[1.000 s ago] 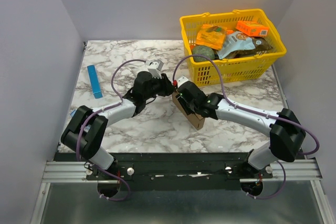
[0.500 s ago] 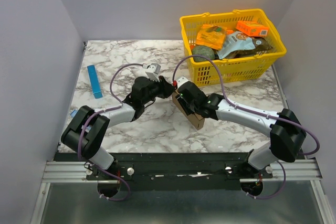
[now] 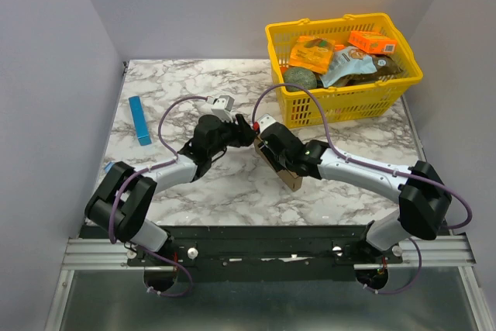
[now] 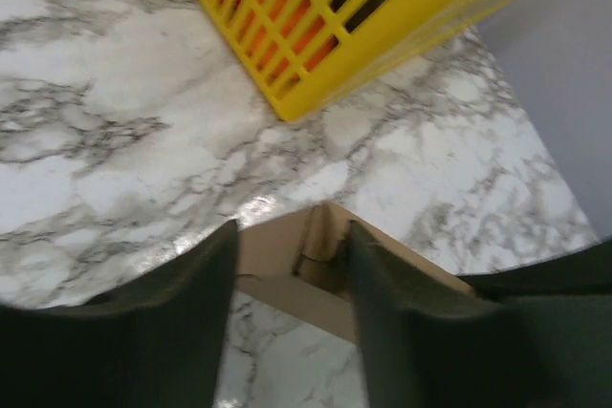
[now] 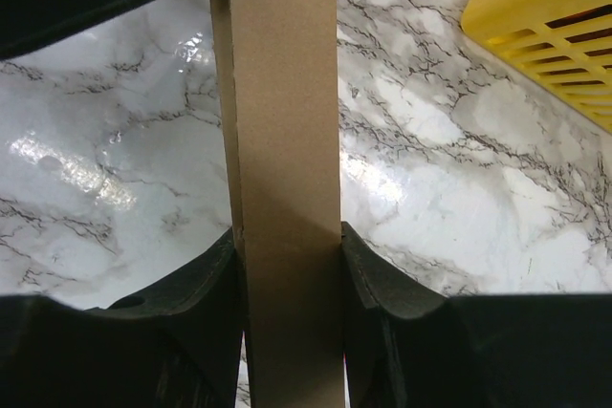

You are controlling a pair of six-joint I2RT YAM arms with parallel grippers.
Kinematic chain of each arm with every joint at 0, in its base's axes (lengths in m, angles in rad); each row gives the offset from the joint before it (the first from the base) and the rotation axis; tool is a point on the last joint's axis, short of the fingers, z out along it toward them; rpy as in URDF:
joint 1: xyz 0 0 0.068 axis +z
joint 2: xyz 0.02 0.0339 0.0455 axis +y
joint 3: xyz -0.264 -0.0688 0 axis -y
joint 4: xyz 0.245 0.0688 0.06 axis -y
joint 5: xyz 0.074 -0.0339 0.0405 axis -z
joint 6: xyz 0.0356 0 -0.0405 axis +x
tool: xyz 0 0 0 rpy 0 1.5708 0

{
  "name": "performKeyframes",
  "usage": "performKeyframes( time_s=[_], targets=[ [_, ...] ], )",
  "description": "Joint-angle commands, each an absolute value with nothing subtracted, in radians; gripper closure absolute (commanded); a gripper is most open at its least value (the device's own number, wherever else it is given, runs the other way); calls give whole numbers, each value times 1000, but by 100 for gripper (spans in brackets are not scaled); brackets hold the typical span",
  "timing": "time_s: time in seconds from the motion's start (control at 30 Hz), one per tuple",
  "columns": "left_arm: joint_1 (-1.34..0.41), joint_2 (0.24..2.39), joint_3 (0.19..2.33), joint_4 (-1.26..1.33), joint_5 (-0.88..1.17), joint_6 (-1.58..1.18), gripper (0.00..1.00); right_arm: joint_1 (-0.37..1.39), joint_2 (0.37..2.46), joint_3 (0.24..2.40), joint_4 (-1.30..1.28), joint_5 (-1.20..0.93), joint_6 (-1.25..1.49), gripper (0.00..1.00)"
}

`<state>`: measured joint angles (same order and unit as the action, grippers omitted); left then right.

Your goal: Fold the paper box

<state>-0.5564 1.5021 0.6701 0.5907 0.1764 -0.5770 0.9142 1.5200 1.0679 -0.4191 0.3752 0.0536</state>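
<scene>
The paper box (image 3: 290, 177), a narrow brown carton, lies mid-table between my two arms. My right gripper (image 3: 269, 145) is shut on it: in the right wrist view the box (image 5: 282, 93) runs straight up between the fingers (image 5: 206, 284), which press both long sides. My left gripper (image 3: 246, 131) faces the box's far end from the left. In the left wrist view its jaws stand open around that open end (image 4: 287, 269), where an inner flap shows. The right finger (image 4: 421, 332) overlaps the end's edge; I cannot tell whether it touches.
A yellow basket (image 3: 345, 102) of orange packets and other goods stands at the back right, close behind the box; its wall (image 4: 316, 45) fills the top of the left wrist view. A thin blue strip (image 3: 139, 120) lies at the left.
The left gripper's jaws have spread wider at the box's end, and its wrist has shifted slightly. The right gripper keeps the same hold on the box.
</scene>
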Motion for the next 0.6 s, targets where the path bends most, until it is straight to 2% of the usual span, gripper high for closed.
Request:
performKeyframes(
  time_s=[0.0, 0.17, 0.23, 0.37, 0.57],
  targets=[
    [-549, 1479, 676, 213, 133, -534, 24, 934, 1499, 1045, -439, 508, 83, 62],
    [-480, 1313, 761, 97, 101, -525, 6, 959, 1505, 1045, -448, 630, 106, 62],
    [-408, 1257, 779, 17, 110, -529, 1, 969, 1514, 1048, -452, 666, 118, 61],
    [-276, 1164, 818, -109, 149, -520, 1, 1014, 1549, 1075, -469, 796, 143, 60],
    [-163, 1032, 865, -254, 183, -434, 1, 1072, 1675, 1157, -541, 871, 181, 57]
  ],
)
